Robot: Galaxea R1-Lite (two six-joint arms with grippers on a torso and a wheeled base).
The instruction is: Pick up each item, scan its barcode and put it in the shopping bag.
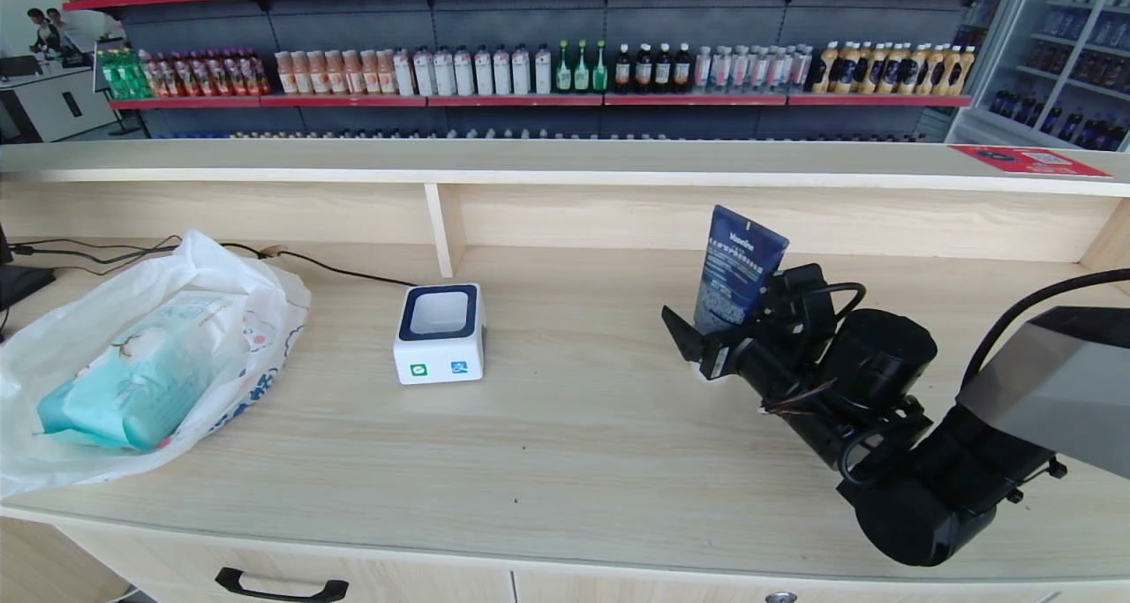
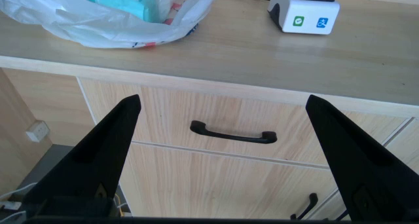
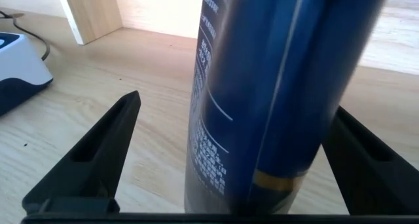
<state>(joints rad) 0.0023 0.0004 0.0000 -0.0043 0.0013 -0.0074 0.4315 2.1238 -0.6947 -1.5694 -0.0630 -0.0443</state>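
The upright dark blue plastic squeeze tube (image 1: 740, 263) stands on the pale wooden counter (image 1: 565, 426), straddled by the right gripper (image 1: 717, 340), its fingers spread and untouching; probably light, soft-walled and slick, so grip gently low, near the stiffer cap

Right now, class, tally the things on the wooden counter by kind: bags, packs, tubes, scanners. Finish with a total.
shopping bag: 1
teal pack, inside the bag: 1
blue tube: 1
barcode scanner: 1
Total: 4
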